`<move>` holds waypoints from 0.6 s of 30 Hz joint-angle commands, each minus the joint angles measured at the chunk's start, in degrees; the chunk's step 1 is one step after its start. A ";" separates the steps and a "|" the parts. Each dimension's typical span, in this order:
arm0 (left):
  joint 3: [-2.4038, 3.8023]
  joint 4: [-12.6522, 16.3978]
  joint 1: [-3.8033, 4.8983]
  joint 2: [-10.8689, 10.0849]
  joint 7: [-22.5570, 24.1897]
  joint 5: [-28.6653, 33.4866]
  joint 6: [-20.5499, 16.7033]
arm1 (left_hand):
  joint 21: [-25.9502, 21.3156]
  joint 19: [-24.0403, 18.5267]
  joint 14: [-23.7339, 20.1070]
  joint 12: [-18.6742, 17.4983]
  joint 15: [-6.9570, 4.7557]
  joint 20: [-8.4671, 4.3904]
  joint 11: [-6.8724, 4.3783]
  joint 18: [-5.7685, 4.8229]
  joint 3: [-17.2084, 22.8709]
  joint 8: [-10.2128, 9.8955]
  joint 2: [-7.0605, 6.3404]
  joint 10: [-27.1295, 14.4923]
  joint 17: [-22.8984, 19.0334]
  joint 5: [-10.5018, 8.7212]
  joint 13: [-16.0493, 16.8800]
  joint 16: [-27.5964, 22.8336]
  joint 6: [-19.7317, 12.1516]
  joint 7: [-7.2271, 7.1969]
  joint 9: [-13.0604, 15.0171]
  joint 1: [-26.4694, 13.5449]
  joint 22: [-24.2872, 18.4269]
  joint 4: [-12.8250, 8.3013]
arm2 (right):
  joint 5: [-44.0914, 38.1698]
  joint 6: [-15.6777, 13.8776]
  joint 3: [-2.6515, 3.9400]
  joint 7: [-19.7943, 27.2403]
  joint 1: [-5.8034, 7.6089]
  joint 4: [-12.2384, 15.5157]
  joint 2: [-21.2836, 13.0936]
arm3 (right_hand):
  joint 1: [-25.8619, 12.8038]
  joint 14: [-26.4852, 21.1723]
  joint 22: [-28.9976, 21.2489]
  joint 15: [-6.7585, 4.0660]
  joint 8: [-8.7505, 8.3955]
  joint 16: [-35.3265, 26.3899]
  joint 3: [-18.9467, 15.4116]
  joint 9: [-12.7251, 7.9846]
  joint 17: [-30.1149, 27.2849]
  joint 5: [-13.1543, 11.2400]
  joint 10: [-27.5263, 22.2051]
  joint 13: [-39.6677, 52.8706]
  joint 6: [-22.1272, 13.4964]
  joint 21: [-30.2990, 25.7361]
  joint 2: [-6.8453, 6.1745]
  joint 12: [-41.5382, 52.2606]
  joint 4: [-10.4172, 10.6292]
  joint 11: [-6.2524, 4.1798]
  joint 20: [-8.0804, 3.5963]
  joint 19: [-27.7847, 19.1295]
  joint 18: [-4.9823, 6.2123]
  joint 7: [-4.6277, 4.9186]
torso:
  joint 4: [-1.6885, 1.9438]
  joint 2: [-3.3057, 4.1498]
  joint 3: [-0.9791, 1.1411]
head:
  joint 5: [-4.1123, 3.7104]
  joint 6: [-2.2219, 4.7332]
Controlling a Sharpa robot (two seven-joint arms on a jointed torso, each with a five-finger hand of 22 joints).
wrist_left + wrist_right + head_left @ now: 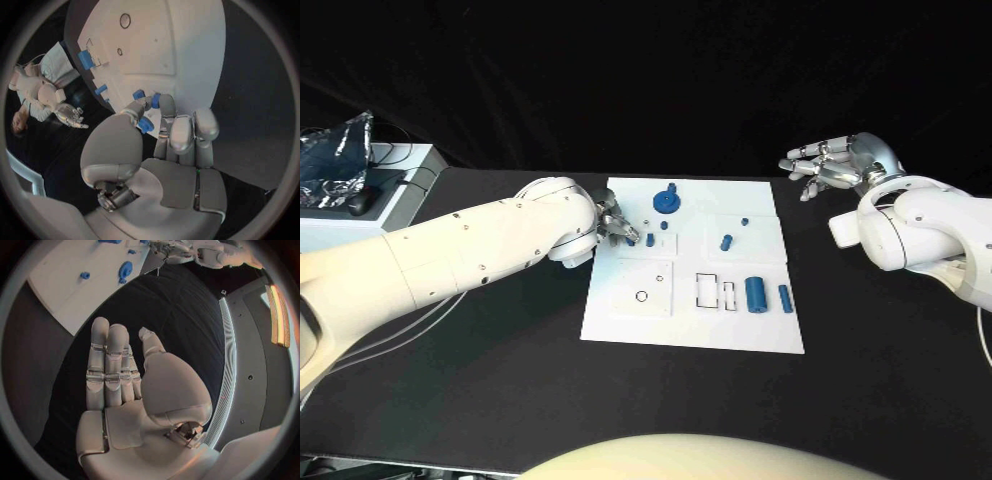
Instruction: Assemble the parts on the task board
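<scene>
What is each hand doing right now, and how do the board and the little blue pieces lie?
Left hand: over the task board's left part, fingertips around a small blue piece.
Right hand: raised off the board's far right corner, fingers apart, holding nothing.
Task board: flat on the table.
Blue knob part: standing upright at the far edge.
Blue cylinder: lying on the board.
Slim blue pin: lying beside the cylinder.

A black desk (pixel 473 380) is taking up most of the frame. A white task board (pixel 625 320) is lying flat on it at the centre. At the upper left of the frame, a white box (pixel 408 205) is sitting at the desk's edge, with crumpled silver foil (pixel 336 150) resting on top.
</scene>
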 commanded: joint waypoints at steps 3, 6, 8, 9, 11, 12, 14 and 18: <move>-0.20 0.39 -0.36 0.31 0.73 0.52 1.31 | -0.35 0.55 -0.23 -0.48 -0.48 -0.15 -2.18 -1.05 -2.94 0.01 2.30 1.84 -0.10 -0.29 0.50 0.20 4.62 -4.44 -0.14 1.97 0.19 1.47 | -0.14 0.76 0.03 0.81 -0.02 0.03 0.00 | -0.24 0.24 -0.05 -0.06 -0.19 -0.12 -0.03 -0.09 0.06 0.29 0.30 0.00 -0.10 0.28 0.49 -0.15 0.40 -0.03 0.08 -0.44 -0.55 0.40 | -0.03 -0.02 0.02 | 0.02 -0.07; -0.20 0.30 -0.36 0.31 0.69 0.58 1.41 | -0.42 0.59 -0.25 -0.58 -0.48 -0.17 -2.15 -1.08 -3.89 -0.04 2.18 1.82 -0.14 -0.27 0.69 0.21 4.62 -4.50 -0.23 2.23 0.28 2.05 | -0.14 0.74 0.03 0.81 -0.02 0.04 -0.01 | -0.24 0.24 -0.05 -0.06 -0.19 -0.12 -0.03 -0.09 0.06 0.29 0.30 0.00 -0.10 0.28 0.49 -0.15 0.40 -0.03 0.08 -0.44 -0.55 0.40 | -0.05 0.00 0.05 | 0.04 -0.10; -0.19 0.25 -0.36 0.30 0.64 0.60 1.48 | -0.49 0.61 -0.26 -0.64 -0.48 -0.19 -2.17 -1.09 -4.35 -0.02 2.18 1.79 -0.17 -0.27 0.79 0.21 4.62 -4.50 -0.25 2.40 0.33 2.42 | -0.14 0.73 0.03 0.81 -0.02 0.06 -0.04 | -0.24 0.24 -0.05 -0.06 -0.19 -0.12 -0.03 -0.09 0.06 0.29 0.30 0.00 -0.10 0.28 0.49 -0.15 0.40 -0.03 0.08 -0.44 -0.55 0.40 | -0.06 0.02 0.02 | 0.00 -0.11; -0.19 0.23 -0.36 0.29 0.61 0.61 1.50 | -0.48 0.64 -0.24 -0.65 -0.50 -0.19 -2.16 -1.11 -4.69 -0.03 2.18 1.79 -0.20 -0.31 0.89 0.22 4.62 -4.50 -0.27 2.54 0.41 2.68 | -0.14 0.73 0.03 0.80 -0.02 0.06 -0.06 | -0.24 0.24 -0.05 -0.06 -0.19 -0.12 -0.03 -0.09 0.06 0.29 0.30 0.00 -0.10 0.28 0.49 -0.15 0.40 -0.03 0.08 -0.44 -0.55 0.40 | -0.06 0.03 0.02 | 0.01 -0.15; -0.18 0.19 -0.36 0.28 0.56 0.62 1.54 | -0.52 0.64 -0.24 -0.66 -0.49 -0.20 -2.17 -1.11 -4.96 -0.03 2.13 1.79 -0.18 -0.31 0.92 0.23 4.62 -4.55 -0.28 2.50 0.43 2.88 | -0.14 0.73 0.03 0.79 -0.02 0.07 -0.07 | -0.24 0.24 -0.05 -0.06 -0.19 -0.12 -0.03 -0.09 0.06 0.29 0.30 0.00 -0.10 0.28 0.49 -0.15 0.40 -0.03 0.08 -0.44 -0.55 0.40 | -0.04 0.03 0.01 | 0.02 -0.14; -0.18 0.16 -0.36 0.28 0.53 0.63 1.57 | -0.56 0.64 -0.23 -0.67 -0.50 -0.21 -2.16 -1.12 -5.33 -0.03 2.13 1.81 -0.18 -0.33 0.97 0.26 4.64 -4.55 -0.30 2.51 0.46 3.13 | -0.14 0.73 0.03 0.79 -0.02 0.07 -0.07 | -0.24 0.24 -0.05 -0.06 -0.19 -0.12 -0.03 -0.09 0.06 0.29 0.30 0.00 -0.10 0.28 0.49 -0.15 0.40 -0.03 0.08 -0.44 -0.55 0.40 | -0.03 0.02 0.02 | 0.01 -0.14; -0.17 0.12 -0.36 0.28 0.50 0.63 1.59 | -0.62 0.67 -0.27 -0.70 -0.51 -0.24 -2.16 -1.14 -6.41 0.03 2.15 1.80 -0.26 -0.41 1.05 0.20 4.68 -4.62 -0.28 2.50 0.52 3.67 | -0.14 0.72 0.03 0.80 -0.02 0.07 -0.07 | -0.24 0.24 -0.05 -0.06 -0.19 -0.12 -0.03 -0.09 0.06 0.29 0.30 0.00 -0.10 0.28 0.49 -0.15 0.40 -0.03 0.08 -0.44 -0.55 0.40 | -0.03 -0.02 0.02 | 0.01 -0.16; -0.11 0.06 -0.36 0.25 0.42 0.64 1.59 | -0.77 0.70 -0.27 -0.73 -0.52 -0.27 -2.19 -1.17 -8.71 0.03 2.41 1.80 -0.26 -0.47 1.18 0.24 4.76 -4.70 -0.33 2.83 0.64 4.69 | -0.14 0.69 0.03 0.82 -0.02 0.10 -0.09 | -0.24 0.24 -0.05 -0.06 -0.19 -0.12 -0.03 -0.09 0.06 0.29 0.30 0.00 -0.10 0.28 0.49 -0.15 0.40 -0.03 0.08 -0.44 -0.55 0.40 | -0.01 0.00 0.03 | -0.04 -0.18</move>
